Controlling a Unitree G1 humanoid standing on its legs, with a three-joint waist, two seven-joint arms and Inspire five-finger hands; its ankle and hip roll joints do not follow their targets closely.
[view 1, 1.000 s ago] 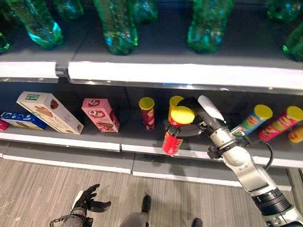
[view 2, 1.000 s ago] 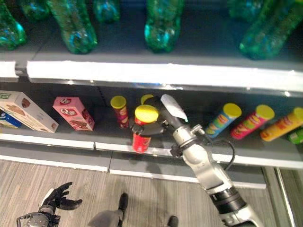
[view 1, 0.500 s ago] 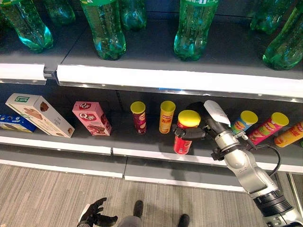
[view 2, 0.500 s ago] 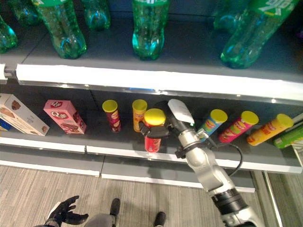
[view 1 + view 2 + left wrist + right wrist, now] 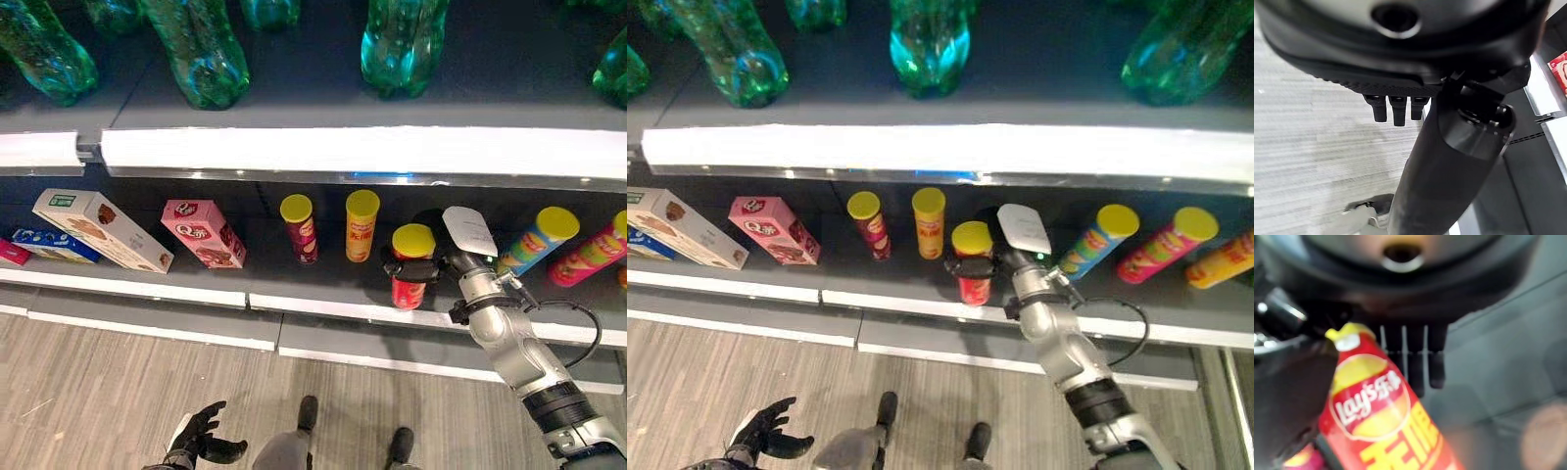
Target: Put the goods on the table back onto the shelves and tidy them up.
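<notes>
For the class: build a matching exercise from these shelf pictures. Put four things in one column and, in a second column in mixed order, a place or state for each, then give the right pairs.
Things
1. red can with yellow lid
2. pink box
3. green bottles
4. left robot hand

Places or states
A. on the upper shelf
B. low over the wood-look floor, fingers spread, holding nothing
C. gripped by the right robot hand on the lower shelf
D. standing on the lower shelf, left of the upright cans

Pairs: 1-C, 2-D, 3-A, 4-B
</notes>
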